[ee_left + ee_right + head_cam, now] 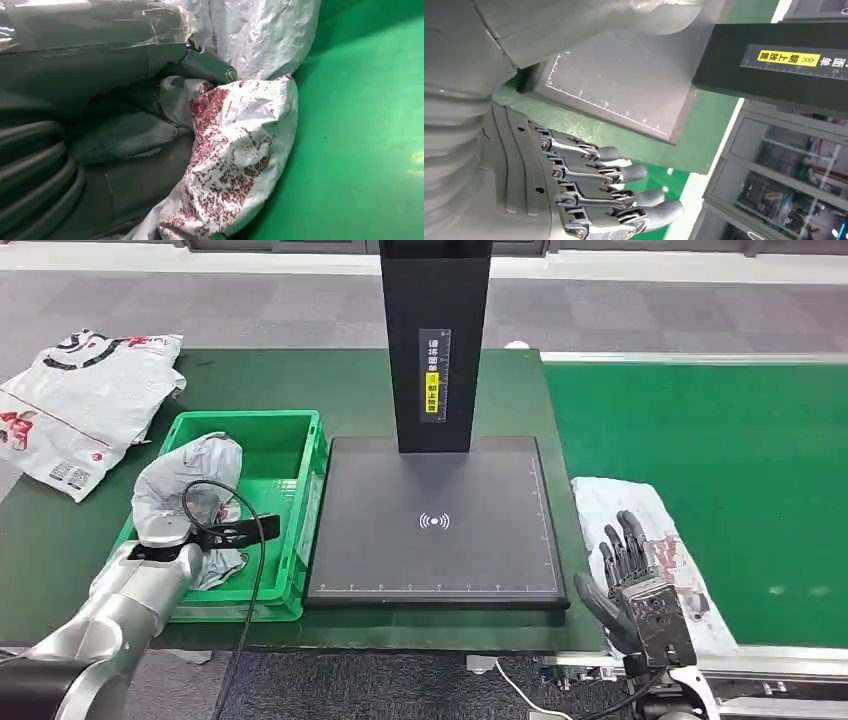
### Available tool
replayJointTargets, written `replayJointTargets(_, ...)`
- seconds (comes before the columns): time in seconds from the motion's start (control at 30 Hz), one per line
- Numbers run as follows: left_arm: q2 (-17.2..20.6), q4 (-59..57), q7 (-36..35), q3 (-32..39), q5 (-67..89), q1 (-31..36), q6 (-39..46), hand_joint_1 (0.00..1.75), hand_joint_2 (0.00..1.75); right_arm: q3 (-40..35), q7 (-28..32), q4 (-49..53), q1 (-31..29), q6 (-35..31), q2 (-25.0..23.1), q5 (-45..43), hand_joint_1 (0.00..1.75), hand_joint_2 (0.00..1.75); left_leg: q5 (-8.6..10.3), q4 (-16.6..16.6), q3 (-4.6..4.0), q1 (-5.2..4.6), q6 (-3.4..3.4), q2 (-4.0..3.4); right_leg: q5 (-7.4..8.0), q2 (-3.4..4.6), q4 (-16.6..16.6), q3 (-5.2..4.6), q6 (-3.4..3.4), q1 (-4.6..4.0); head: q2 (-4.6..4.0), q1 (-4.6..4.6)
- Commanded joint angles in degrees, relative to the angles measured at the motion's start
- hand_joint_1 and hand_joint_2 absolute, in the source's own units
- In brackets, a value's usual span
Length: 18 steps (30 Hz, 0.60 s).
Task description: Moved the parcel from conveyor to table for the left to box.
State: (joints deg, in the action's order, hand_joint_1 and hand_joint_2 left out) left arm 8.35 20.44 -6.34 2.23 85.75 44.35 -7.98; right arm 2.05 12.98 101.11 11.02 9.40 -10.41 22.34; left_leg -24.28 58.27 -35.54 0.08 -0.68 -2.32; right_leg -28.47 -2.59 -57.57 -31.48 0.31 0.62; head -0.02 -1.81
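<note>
Two hands in frame. My left hand point(170, 540) is down inside the green crate point(290, 455) at the left end of the table point(60, 530), wrapped around a crumpled grey-white parcel point(190, 475); in the left wrist view that same parcel point(235, 150), speckled red, is pressed against my thumb point(207, 62) and the crate's green floor. My right hand point(635, 580) is raised at the table's right front corner, fingers point(624, 172) straight and spread, holding nothing. Just beyond it, a second white parcel with red print point(625, 505) lies flat on the green conveyor point(740, 460), right beside the table edge; I cannot tell from the head view whether my fingertips touch it. Between crate and conveyor sits the black scanner platform point(435, 520) with its upright black column point(435, 340). At the table's far left corner lies a larger white printed bag point(85, 405).
</note>
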Motion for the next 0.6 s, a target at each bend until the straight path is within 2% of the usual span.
replayJointTargets(0.03, -2.31, -3.95, 7.49, 3.35, -2.80, 1.12, -2.74, 0.00, 1.75, -1.17, -0.21, -4.01, -1.72, -0.63, 2.77, -0.64, 0.00, 1.75, 0.09, -0.20, 0.15, 0.08, 0.01, 0.15, 0.14, 0.27, 0.27, 0.17, -0.01, -0.05, 0.02, 0.00)
replayJointTargets(0.2, -3.13, -3.17, 9.04, 3.07, -3.53, 2.77, -2.31, 0.00, 1.75, -0.90, -0.24, -4.07, -1.72, -0.69, 2.58, -0.69, 0.00, 1.75, 0.09, -0.04, 0.09, 0.07, 0.02, 0.36, 0.05, -0.12, 0.10, 0.11, -0.01, -0.03, 0.02, 0.00)
replayJointTargets(0.27, -3.70, -1.89, 11.32, 2.37, -4.24, 3.06, -0.49, 0.00, 1.75, -0.55, -0.88, -3.95, -1.59, -2.00, 2.20, 0.59, 0.00, 1.75, 0.19, -0.15, 0.08, 0.12, 0.05, 0.58, 0.14, -0.14, 0.26, 0.16, -0.02, -0.08, 0.00, 0.00)
replayJointTargets(0.33, -4.95, 0.28, 17.04, 2.81, -8.05, 3.80, 0.26, 0.00, 1.75, -0.04, -2.25, -3.88, -1.64, -4.37, 1.86, 4.34, 0.00, 1.75, 0.12, -0.06, 0.07, 0.09, 0.04, 0.53, 0.06, -0.24, 0.14, 0.16, -0.02, -0.04, 0.00, 0.00)
replayJointTargets(0.37, -5.24, 0.79, 17.03, 2.58, -8.34, 4.18, -0.16, 0.00, 1.75, 0.03, -2.27, -3.94, -1.72, -4.38, 1.80, 4.39, 0.00, 1.75, 0.15, -0.06, 0.02, 0.08, 0.05, 0.57, 0.07, -0.27, 0.13, 0.11, -0.02, -0.04, 0.02, 0.00)
replayJointTargets(0.4, -6.06, 3.71, 20.66, 2.21, -11.62, 3.96, -0.69, 0.00, 1.75, 0.50, -4.08, -4.72, -2.32, -6.59, 1.75, 8.45, 0.00, 1.75, 0.15, -0.04, 0.00, 0.11, 0.05, 0.62, 0.07, -0.27, 0.14, 0.12, -0.02, -0.07, 0.02, 0.00)
replayJointTargets(0.47, -7.10, 7.92, 22.29, 0.58, -15.12, 3.11, -2.71, 0.00, 1.75, 1.24, -6.29, -6.12, -3.47, -9.57, 1.86, 14.16, 0.00, 1.75, 0.26, -0.21, 0.01, 0.14, 0.06, 0.73, 0.19, -0.10, 0.34, 0.13, -0.03, -0.08, 0.00, 0.02)
replayJointTargets(0.5, -7.69, 10.90, 24.45, -0.34, -18.46, 1.91, -3.69, 0.00, 1.75, 1.59, -8.76, -7.10, -4.25, -12.11, 2.22, 20.02, 0.00, 1.75, 0.16, 0.02, -0.05, 0.07, 0.08, 0.64, 0.04, -0.40, 0.07, 0.09, 0.01, -0.03, 0.00, 0.00)
replayJointTargets(0.6, -8.27, 20.29, 27.63, -3.81, -27.45, -3.16, -5.34, 0.00, 1.75, 3.68, -11.89, -10.13, -6.22, -14.62, 3.77, 26.86, 0.00, 1.75, 0.27, -0.03, -0.11, 0.06, 0.18, 1.00, 0.07, -0.68, 0.23, 0.14, 0.07, -0.01, 0.00, 0.02)
